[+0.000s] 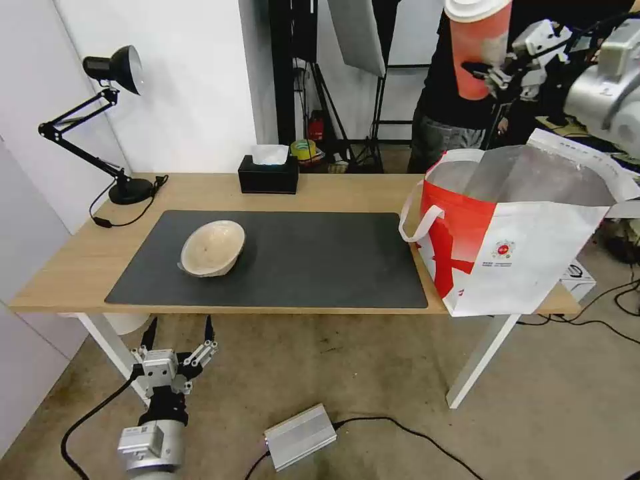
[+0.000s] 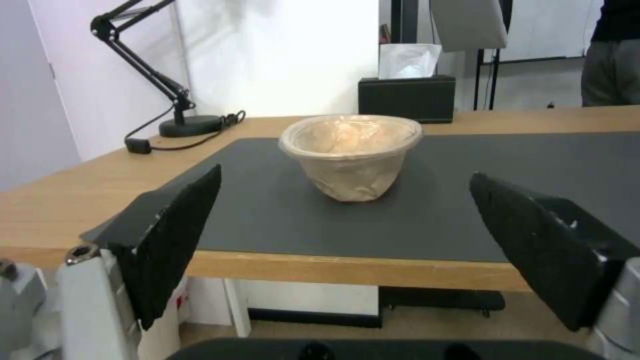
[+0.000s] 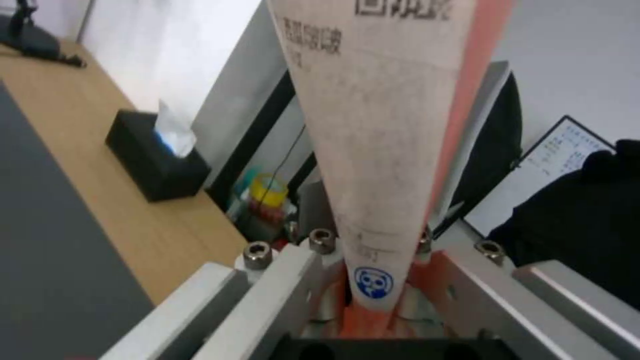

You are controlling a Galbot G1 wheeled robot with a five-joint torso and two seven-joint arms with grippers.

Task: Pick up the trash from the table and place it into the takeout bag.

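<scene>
One red drink cup (image 1: 477, 50), QR code and blue round logo on it, pinched by right gripper (image 1: 497, 73) upper right, above takeout bag (image 1: 513, 247). Left gripper (image 1: 179, 340) spread, lower left below table (image 1: 67, 273); beige bowl (image 1: 212, 248) on mat (image 1: 320, 267).

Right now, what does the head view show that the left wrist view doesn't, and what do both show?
Head view alone: the right gripper holding the red drink cup high above the takeout bag. Left wrist view alone: the open left gripper seen close, level with the table edge. Both: the beige bowl on the dark mat, the tissue box and the desk lamp.

A black desk lamp (image 1: 110, 100) stands far left; a black tissue box (image 1: 269, 175) sits at the far edge, middle; a silver box (image 1: 300, 437) lies on the near floor.
</scene>
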